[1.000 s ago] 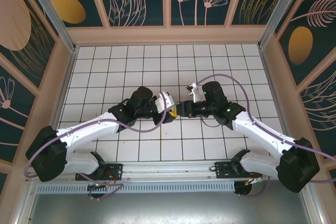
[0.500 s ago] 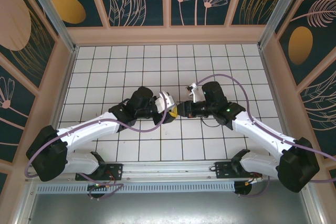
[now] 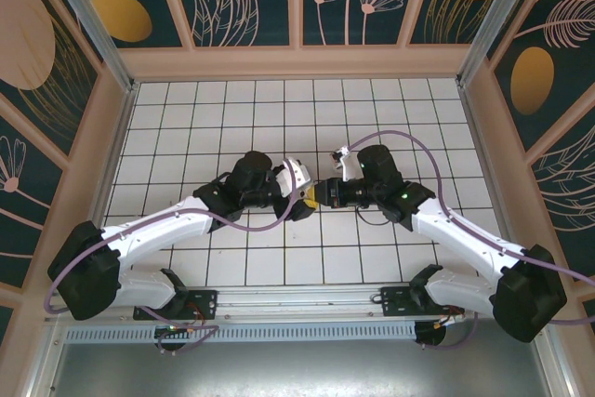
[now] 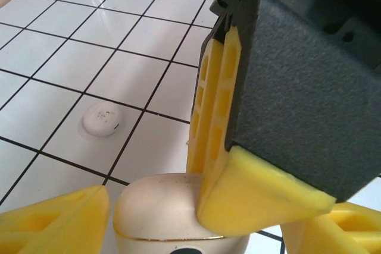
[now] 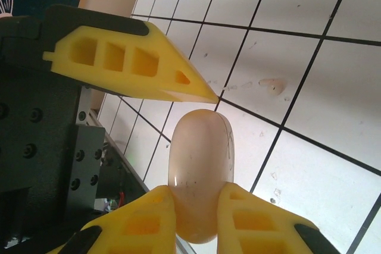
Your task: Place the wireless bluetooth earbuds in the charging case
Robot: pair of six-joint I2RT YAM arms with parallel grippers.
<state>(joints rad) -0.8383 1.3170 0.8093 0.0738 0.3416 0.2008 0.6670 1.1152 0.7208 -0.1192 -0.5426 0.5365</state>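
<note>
Overall: both arms reach inward and their claws meet tip to tip near the middle of the white tiled tabletop (image 3: 223,118).
Right claw (image 5: 198,191): narrow, with its two yellow fingers pressed on both sides of the charging case (image 5: 199,147), which it holds by one end.
Left claw (image 4: 196,223): wide; its fingers stand on either side of the case. One is just beside it, the other is partly hidden behind a finger of the right claw.
Charging case: pinkish-beige, rounded and smooth, placed between the two claws. In the right wrist view, the tip of one left finger is very near its free end.
Contact with tiles: none, the case is held in the air above the tabletop.
White piece (image 4: 102,120): small, flat and round, lying on a tile near the case, apart from both claws.
</note>
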